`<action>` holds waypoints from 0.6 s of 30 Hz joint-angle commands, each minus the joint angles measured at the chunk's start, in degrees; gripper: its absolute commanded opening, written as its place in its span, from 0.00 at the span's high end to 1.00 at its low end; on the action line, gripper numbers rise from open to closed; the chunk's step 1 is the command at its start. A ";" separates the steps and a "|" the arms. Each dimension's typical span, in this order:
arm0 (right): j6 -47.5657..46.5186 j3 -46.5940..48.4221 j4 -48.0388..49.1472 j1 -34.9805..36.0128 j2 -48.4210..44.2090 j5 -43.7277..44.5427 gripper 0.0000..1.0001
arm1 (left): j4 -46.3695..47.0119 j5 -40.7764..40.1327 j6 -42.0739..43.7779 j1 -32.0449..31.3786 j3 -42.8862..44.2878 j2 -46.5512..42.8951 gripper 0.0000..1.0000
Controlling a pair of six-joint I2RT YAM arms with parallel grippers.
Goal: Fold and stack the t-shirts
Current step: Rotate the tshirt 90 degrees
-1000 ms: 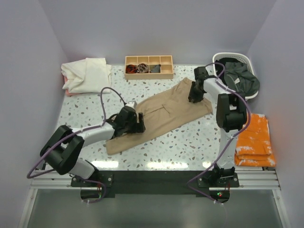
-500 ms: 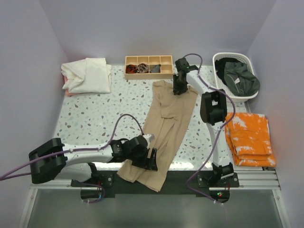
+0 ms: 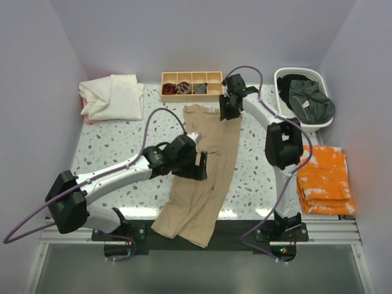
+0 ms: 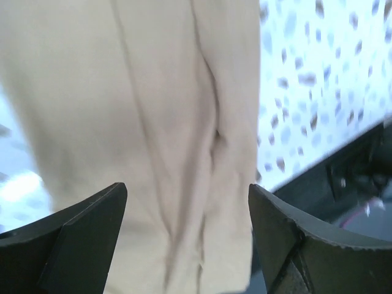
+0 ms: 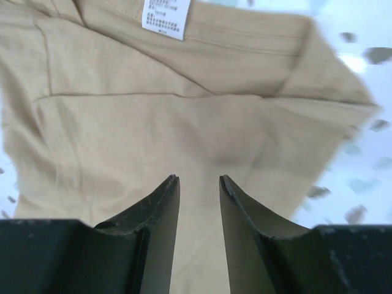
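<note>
A tan t-shirt [image 3: 207,197] lies stretched lengthwise from just in front of the wooden tray down to the table's near edge, and its lower end hangs over that edge. My left gripper [image 3: 201,166] hovers over the shirt's middle. In the left wrist view its jaws [image 4: 187,187] stand wide open with only tan cloth [image 4: 159,110] below them. My right gripper [image 3: 224,110] is at the shirt's far right corner. It is open, a narrow gap [image 5: 199,179] above the cloth [image 5: 153,128], near a white label [image 5: 165,17]. A cream-white t-shirt pile [image 3: 113,97] lies at the back left.
A wooden divided tray [image 3: 192,94] with small dark items stands at the back centre. At the back right a white basket [image 3: 278,78] holds dark green cloth [image 3: 309,101]. Folded orange cloth [image 3: 324,180] lies at the right edge. Black rails run along the table's front.
The tan shirt swung from a diagonal to lengthwise, its end over the near edge. My left gripper moved from the front edge up to the shirt's middle. The right gripper shifted slightly left.
</note>
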 commanded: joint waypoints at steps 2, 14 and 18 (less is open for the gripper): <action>0.29 -6.84 3.86 -1.53 -19.81 6.55 0.63 | 7.78 -1.87 15.73 11.07 8.42 5.05 0.14; 7.33 -43.57 4.99 -0.31 -52.06 -0.88 0.62 | 18.43 14.21 24.64 16.79 36.02 39.68 0.17; 8.82 -53.66 3.84 0.84 -63.03 -10.91 0.60 | 22.21 17.81 23.94 20.74 39.01 45.31 0.17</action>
